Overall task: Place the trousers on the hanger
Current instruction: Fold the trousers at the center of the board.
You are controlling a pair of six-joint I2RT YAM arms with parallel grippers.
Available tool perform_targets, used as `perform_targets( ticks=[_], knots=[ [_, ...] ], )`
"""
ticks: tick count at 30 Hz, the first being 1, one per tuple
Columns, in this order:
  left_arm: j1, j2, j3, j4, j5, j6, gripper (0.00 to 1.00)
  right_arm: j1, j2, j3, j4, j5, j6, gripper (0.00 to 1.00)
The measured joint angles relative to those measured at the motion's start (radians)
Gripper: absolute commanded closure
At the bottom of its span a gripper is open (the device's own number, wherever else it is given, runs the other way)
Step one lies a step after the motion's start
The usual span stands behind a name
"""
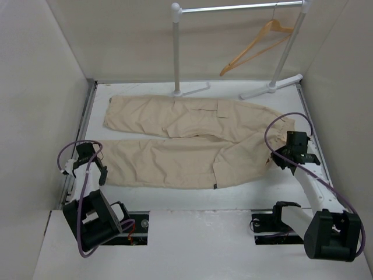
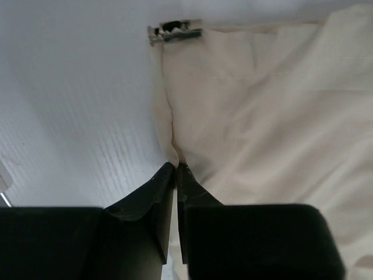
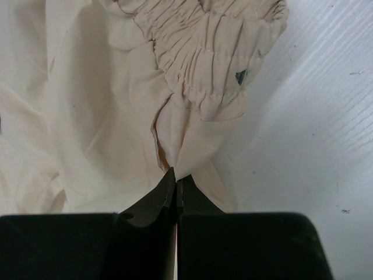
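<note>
The trousers [image 1: 186, 143] lie flat on the white table [image 1: 175, 198], in the middle of the top view. Both legs point to the left of the frame. The waist is on the right. A pocket flap shows on the upper leg.

The hanger [image 1: 256, 46] is in the upper right of the frame. It hangs tilted from the bar of the white rack [image 1: 176, 52], well apart from the trousers.

The left gripper [image 2: 175, 169] is at the lower left, at the end of the lower leg. Its jaws are pressed together, and a little ridge of cloth runs up into the tips.

The right gripper [image 3: 175, 175] is at the right, by the waist. Its jaws are squeezed tight on a pinch of cloth just below the crinkly waistband [image 3: 215, 52]. The cloth puckers around the tips.
</note>
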Motion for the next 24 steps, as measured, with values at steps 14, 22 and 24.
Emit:
perform_targets(
  ticks=[14, 22, 24],
  knots=[
    [-0.206, 0.253, 0.698, -0.02, -0.094, 0.022, 0.98, -0.077, 0.212, 0.266, 0.015, -0.002, -0.019, 0.97],
    [-0.278, 0.69, 1.11, -0.026, -0.098, 0.028, 0.98, -0.078, 0.526, 0.638, 0.045, 0.008, -0.041, 0.98],
    [-0.287, 0.797, 1.232, -0.031, -0.094, 0.028, 0.98, -0.078, 0.614, 0.722, 0.046, 0.001, -0.045, 0.98]
  ],
)
